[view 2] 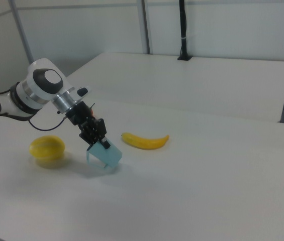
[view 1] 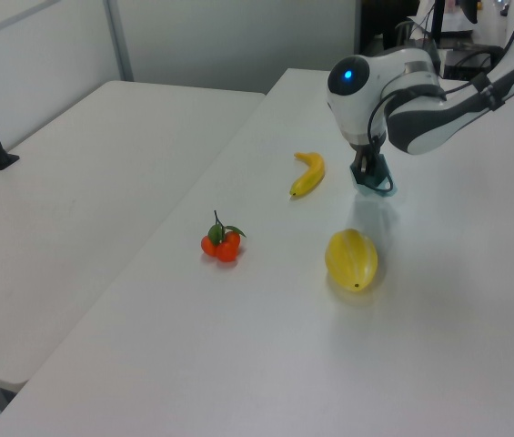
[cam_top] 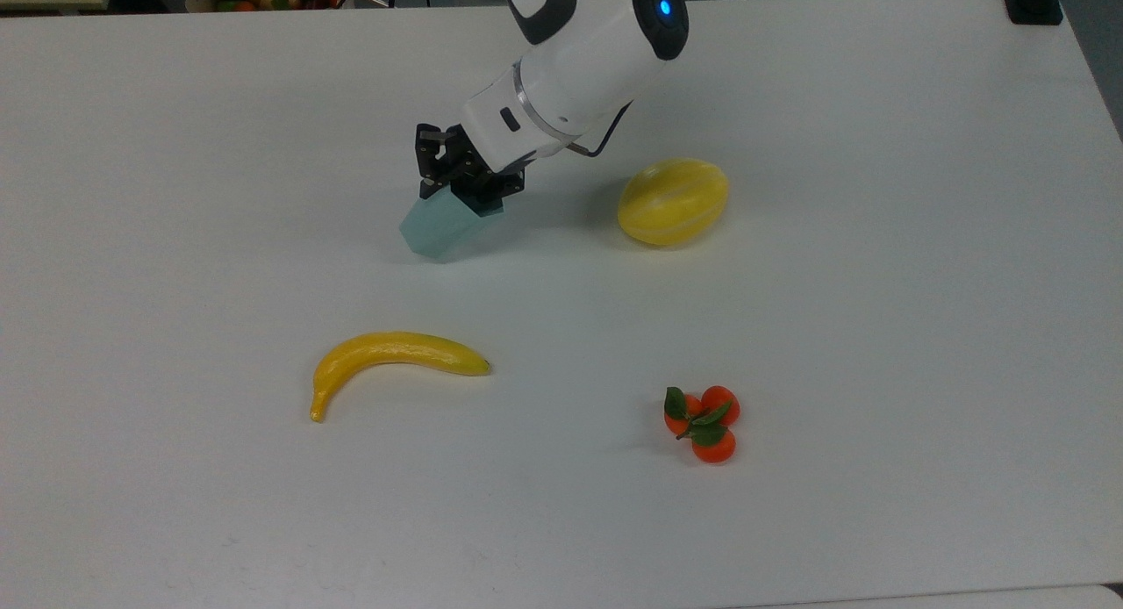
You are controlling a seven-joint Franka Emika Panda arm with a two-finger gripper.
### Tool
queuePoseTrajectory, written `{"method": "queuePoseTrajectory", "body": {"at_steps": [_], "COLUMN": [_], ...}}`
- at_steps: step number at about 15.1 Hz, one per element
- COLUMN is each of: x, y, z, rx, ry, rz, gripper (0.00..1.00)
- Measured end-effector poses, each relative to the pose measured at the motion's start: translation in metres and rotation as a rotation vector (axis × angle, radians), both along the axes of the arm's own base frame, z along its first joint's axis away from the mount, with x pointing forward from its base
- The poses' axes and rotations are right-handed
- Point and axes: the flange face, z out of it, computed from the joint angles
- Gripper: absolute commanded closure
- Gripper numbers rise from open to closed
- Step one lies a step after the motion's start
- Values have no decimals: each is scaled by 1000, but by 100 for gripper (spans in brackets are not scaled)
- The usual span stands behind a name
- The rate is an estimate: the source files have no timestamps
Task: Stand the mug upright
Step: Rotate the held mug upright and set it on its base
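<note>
Mug [cam_top: 443, 228] first: the pale teal faceted mug hangs tilted in the hand [cam_top: 462, 188], its narrower base pointing down toward the table [cam_top: 877, 328] and to the top view's left, its rim end up in the black fingers. In the right view the mug [view 2: 104, 154] shows its small handle on the right view's left side, and its lower edge looks to be touching or just clear of the table; I cannot tell which. The hand [view 2: 95, 134] is closed on the mug at the rim end, apparently pinching the wall there, which would explain the slant: held by the top, the base swings under as the wrist turns, so the step in hand is likely the tipping toward upright, about halfway. In the left view the hand [view 1: 368, 169] and mug [view 1: 377, 182] sit far along the table. Outward from there, a yellow melon [cam_top: 673, 201] lies near on the top view's right, well clear of the swing; a banana [cam_top: 391, 356] lies nearer the top view's bottom edge, and a cluster of small tomatoes [cam_top: 704, 423] lies well apart, toward the top view's lower right.
</note>
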Motion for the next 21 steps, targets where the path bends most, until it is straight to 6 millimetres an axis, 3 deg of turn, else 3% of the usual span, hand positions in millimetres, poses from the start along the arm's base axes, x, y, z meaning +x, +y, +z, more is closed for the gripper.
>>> {"method": "queuePoseTrajectory", "body": {"at_steps": [6,9,12,17,21], "x": [6,11,16,17,17], "y": [-35,-52,-82,-122,-122], "z": [27,30,30,30,18], "rx": [193,362,556,753,758], "ry": [-62,-97,-123,-115,-95], "rz": [-150,-266,-398,-485,-484], "gripper": [100,100,98,72,71]}}
